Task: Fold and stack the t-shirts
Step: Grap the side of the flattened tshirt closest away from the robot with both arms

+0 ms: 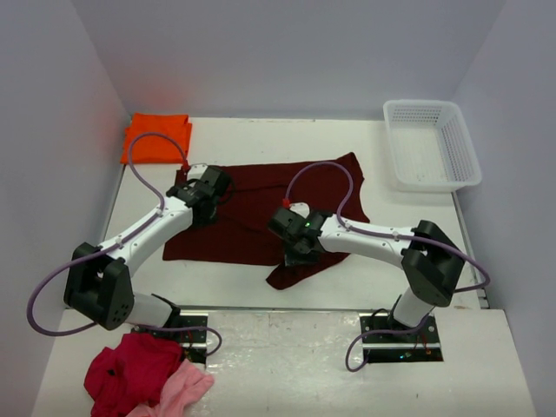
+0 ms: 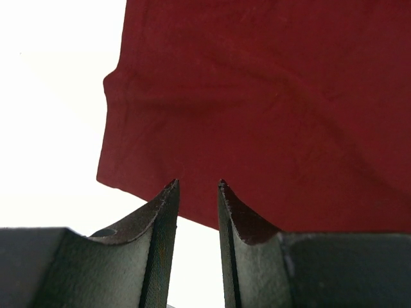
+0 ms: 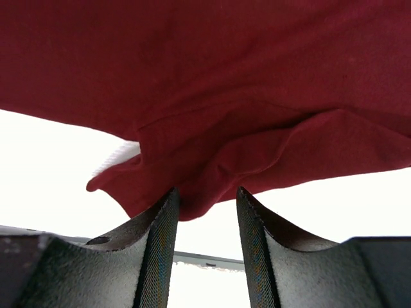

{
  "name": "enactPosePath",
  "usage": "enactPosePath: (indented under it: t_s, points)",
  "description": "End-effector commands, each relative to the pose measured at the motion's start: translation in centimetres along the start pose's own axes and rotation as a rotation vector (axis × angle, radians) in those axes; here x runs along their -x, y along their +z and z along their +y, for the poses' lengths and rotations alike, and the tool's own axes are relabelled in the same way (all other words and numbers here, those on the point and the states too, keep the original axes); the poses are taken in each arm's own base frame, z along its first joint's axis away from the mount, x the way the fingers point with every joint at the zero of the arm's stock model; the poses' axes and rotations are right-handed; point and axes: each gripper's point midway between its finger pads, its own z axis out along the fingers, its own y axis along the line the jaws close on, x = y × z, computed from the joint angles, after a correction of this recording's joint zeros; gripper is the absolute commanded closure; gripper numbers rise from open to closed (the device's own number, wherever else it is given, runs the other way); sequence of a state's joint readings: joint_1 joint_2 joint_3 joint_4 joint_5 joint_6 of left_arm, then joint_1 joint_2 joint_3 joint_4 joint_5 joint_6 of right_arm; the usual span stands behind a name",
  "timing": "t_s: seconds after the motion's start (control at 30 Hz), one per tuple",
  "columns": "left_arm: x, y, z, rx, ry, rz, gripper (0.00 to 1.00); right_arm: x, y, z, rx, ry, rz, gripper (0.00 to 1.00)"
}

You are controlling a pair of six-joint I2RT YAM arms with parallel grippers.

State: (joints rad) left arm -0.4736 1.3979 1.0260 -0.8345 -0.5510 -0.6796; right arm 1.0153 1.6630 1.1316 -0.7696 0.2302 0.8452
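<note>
The maroon shirt [image 1: 261, 204] lies spread mid-counter [image 1: 278, 139]. The orange shirt [image 1: 156, 137] sits folded in the far left corner. The left hand [image 2: 197, 186] has its fingers a narrow slit apart at the maroon shirt's left edge and holds nothing. The right hand [image 3: 207, 192] is wider and brackets a rumpled fold at the near edge without pinching it. For a clean fold, both hands should probably bite well past the hem, lift together and carry the cloth across evenly.
</note>
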Motion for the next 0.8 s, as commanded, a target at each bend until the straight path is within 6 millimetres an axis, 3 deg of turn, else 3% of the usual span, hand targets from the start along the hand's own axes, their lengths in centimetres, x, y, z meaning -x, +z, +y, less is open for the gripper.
enactPosePath:
  t_s: [0.0, 0.17, 0.27, 0.37, 0.5, 0.77]
  points:
    - [0.7, -0.4, 0.4, 0.0, 0.006, -0.052, 0.68, 1.7, -1.4, 0.1, 0.007, 0.013, -0.063, 0.57]
    - [0.6, -0.4, 0.4, -0.01, 0.017, -0.048, 0.68, 3.4, -0.4, 1.0, 0.044, -0.045, -0.095, 0.59]
    - [0.5, -0.5, 0.4, -0.013, 0.018, -0.051, 0.68, 4.9, -1.6, 0.3, 0.02, -0.007, -0.154, 0.59]
    - [0.7, -0.8, 0.8, -0.007, 0.015, -0.066, 0.68, 4.0, -2.6, -0.5, 0.045, 0.047, -0.146, 0.59]
    - [0.9, -1.0, 0.9, -0.012, 0.013, -0.075, 0.68, 1.3, -1.4, -1.2, 0.088, 0.07, -0.101, 0.59]
    - [0.4, -0.8, 0.8, -0.014, 0.024, -0.066, 0.68, -0.1, 0.5, -0.4, 0.159, 0.086, -0.081, 0.6]
